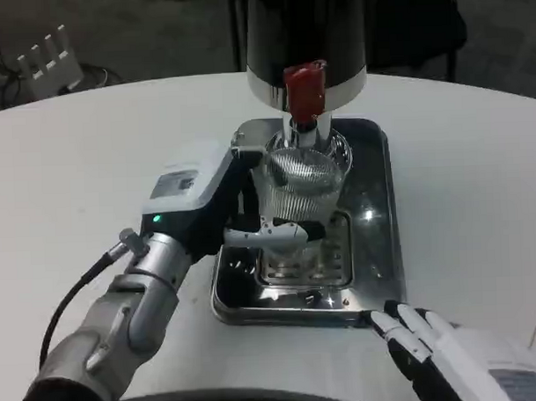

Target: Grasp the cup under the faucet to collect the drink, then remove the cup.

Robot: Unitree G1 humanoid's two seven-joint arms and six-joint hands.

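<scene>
Head view, single frame.

Cup (304,183): clear ribbed glass, upright, standing on the metal tray (377,249) directly below the faucet (305,94). The faucet has a red lever and hangs from the base of a black and silver drink dispenser (304,36) at the far edge of the tray. The cup's rim sits just beneath the spout; I cannot tell whether they touch. Whether any liquid is in the cup cannot be made out through the ribbing and reflections.

Tray: shiny steel, rectangular, with a slotted drain grate (310,261) in its near half. The cup's base is at the far end of that grate. The tray rests on the white round surface (90,154).

Left hand (224,198): reaches in from the lower left, white back facing up with a label and a small green light at the wrist. Its white and black thumb wraps the near lower side of the cup, lying across the glass just above the grate. The thumb side presses at the cup's near wall. The hand grips the cup.

Right hand (432,344): low at the lower right corner, above the surface just beside the tray's near right corner. Fingers are extended and slightly apart, tips pointing toward the tray, holding nothing. I cannot tell whether the fingertips touch the tray rim.

Background: a white power strip (47,60) on the floor beyond the surface, upper left.
</scene>
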